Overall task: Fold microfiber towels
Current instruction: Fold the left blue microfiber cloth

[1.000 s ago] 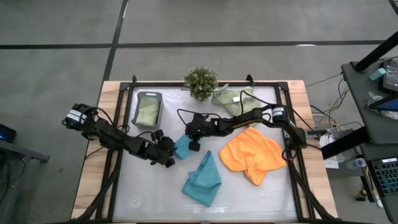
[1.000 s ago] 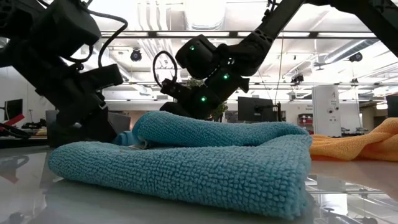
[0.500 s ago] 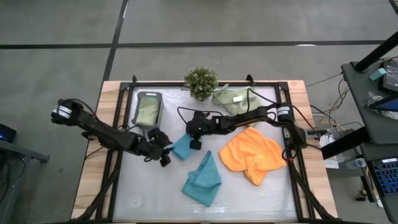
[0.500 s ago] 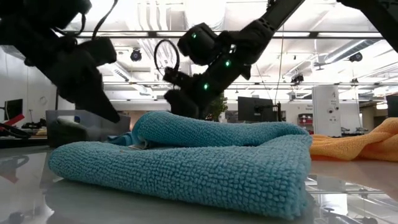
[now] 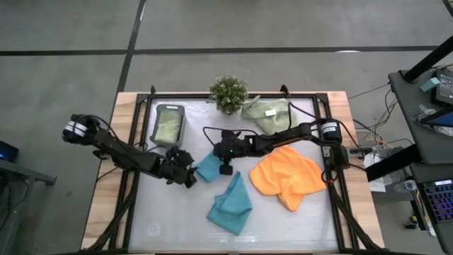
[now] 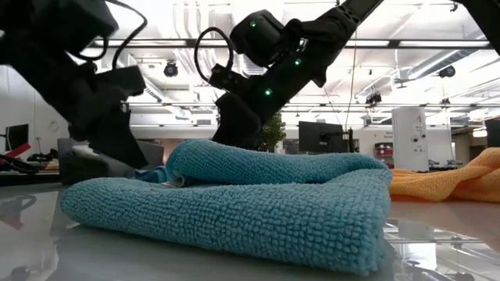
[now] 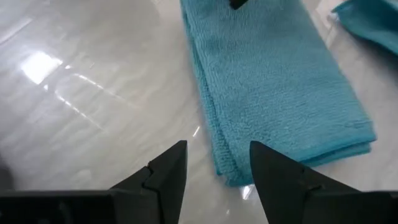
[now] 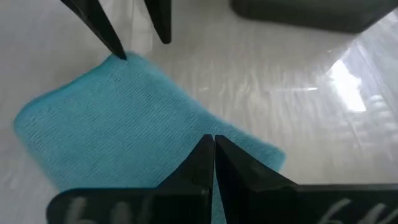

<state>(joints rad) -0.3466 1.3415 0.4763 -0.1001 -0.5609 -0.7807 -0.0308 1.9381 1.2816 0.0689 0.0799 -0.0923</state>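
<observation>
1. The left end effector (image 5: 190, 172) sits low over the desk (image 5: 177, 219), just left of a small folded teal-blue towel (image 5: 209, 167). In the left wrist view its two dark fingers (image 7: 165, 171) stand apart with bare desk between them and nothing held; the folded towel's near edge lies just beyond the fingertips.
2. The right end effector (image 5: 224, 167) reaches in from the right and hovers over the right part of that same folded towel. In the right wrist view its fingers (image 8: 202, 163) are pressed together with no gap, raised above the teal cloth without visibly pinching a fold.
3. The folded teal-blue towel lies near the middle of the desk, between the two end effectors, as a compact rectangle with stacked layered edges showing in the left wrist view.
4. A second teal-blue towel (image 5: 231, 205) lies loosely crumpled nearer the front of the desk, apart from both arms. In the low view it fills the foreground.
5. The bright orange towel (image 5: 287, 177) lies crumpled on the right side of the desk, below the right arm.
6. A pale sage-green towel with a small white tag (image 5: 265, 113) lies bunched at the back, just right of the bushy green plant (image 5: 228, 93).
7. Another pale green towel (image 5: 168, 128) lies inside the dark grey tray (image 5: 169, 108) at the back left.
</observation>
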